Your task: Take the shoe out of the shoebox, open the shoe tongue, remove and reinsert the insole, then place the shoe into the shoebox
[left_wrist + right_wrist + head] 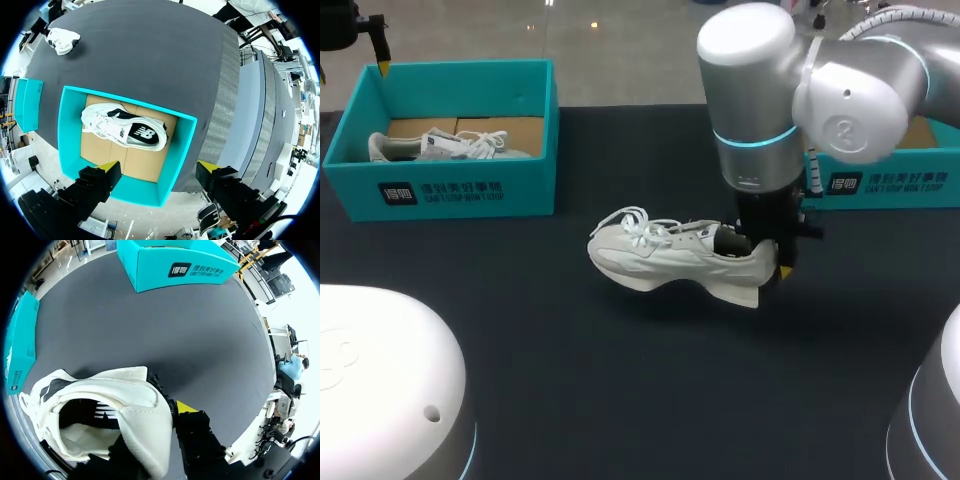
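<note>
**White shoe out on table, pinched at heel by right gripper**

Dark table (620, 400) under everything. Right arm (840, 90) in from the right side, hanging down over the table's middle. Teal left shoebox (450, 190) at the far left of the table, open-topped, cardboard floor showing. Teal right shoebox (890, 185) at the far right, mostly hidden behind right arm.

White shoe (670, 255) out of both boxes, near the table's middle and well apart from each. Toe toward left shoebox, heel toward the right, laces loose on top, dark lining visible at the opening. Cannot tell whether sole touching table or slightly lifted. Second shoe (440, 145), white with a dark side panel, lying inside left shoebox on the cardboard.

Right gripper (767, 255) pinching shoe at the heel collar. In right wrist view, one yellow-tipped finger (186, 406) against the outside of the heel, other finger mostly hidden on the inner side, heel wall between. Left gripper (159, 167) spread wide, holding nothing, hanging above left shoebox with second shoe ahead of it.
</note>
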Robot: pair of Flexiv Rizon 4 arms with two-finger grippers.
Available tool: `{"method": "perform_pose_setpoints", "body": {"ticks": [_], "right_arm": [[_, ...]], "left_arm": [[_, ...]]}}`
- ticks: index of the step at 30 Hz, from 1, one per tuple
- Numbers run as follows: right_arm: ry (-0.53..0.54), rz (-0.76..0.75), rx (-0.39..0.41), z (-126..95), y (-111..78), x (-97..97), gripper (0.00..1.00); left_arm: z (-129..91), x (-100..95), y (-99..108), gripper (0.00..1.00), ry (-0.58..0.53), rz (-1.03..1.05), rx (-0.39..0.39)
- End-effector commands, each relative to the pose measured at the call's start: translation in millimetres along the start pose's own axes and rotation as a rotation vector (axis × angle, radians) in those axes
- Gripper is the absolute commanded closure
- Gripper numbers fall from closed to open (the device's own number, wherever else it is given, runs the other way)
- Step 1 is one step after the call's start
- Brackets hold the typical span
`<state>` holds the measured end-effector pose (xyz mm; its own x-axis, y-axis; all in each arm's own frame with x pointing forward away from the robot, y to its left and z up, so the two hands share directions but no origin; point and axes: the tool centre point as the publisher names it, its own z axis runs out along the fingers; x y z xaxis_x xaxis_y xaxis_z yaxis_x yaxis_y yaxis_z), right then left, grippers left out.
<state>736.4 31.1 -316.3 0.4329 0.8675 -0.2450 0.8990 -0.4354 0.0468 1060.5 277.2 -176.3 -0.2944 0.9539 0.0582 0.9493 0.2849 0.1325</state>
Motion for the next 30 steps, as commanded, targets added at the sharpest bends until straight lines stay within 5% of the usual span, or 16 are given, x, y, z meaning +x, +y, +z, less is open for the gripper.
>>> {"method": "perform_pose_setpoints", "body": {"ticks": [1,24,26,30], "right_arm": [[-0.009,0.222,-0.008,22,-3.0,15.6,1.0],[-0.015,0.25,0.019,73,2.9,17.6,1.0],[-0.013,0.255,0.027,75,2.0,16.3,0.9],[0.003,0.256,0.024,67,-1.6,12.6,0.52]], "left_arm": [[0,0.2,-1,0.0,0.002,0.0,-0.002],[0,0.2,-1,0.0,0.002,0.0,-0.002],[0,0.2,-1,0.0,0.002,0.0,-0.002],[0,0.2,-1,0.0,0.002,0.0,-0.002]]}}
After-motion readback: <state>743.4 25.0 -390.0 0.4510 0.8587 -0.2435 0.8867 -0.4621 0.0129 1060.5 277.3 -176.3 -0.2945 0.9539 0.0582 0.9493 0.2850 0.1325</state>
